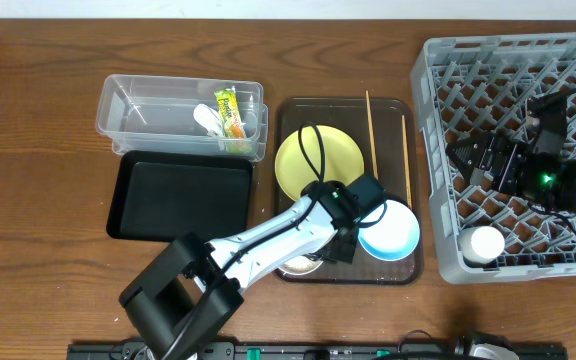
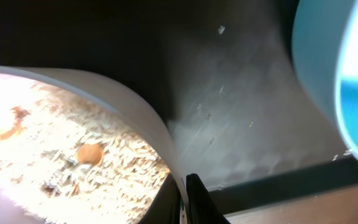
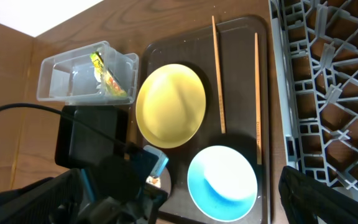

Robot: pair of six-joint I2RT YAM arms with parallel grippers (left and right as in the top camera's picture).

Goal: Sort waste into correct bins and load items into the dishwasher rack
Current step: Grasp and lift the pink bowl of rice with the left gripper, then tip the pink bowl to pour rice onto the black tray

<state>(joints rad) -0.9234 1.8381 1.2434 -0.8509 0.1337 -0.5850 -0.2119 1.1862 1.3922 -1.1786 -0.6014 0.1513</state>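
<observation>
Left gripper (image 2: 184, 202) sits at the rim of the small white bowl (image 2: 126, 99); we cannot tell whether it grips. A tilt could spill its rice (image 2: 104, 171).

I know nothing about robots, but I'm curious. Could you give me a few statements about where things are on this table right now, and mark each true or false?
1. The snack wrapper lies inside the clear tub. True.
2. The yellow-green plate is loaded in the grey rack. False: it sits on the dark-brown tray.
3. Both chopsticks lie on the dark-brown tray. True.
4. The small white bowl is empty. False: the left wrist view shows rice grains and a brownish lump in it.
5. The white cup stands in the clear tub. False: it stands in the grey rack.
</observation>
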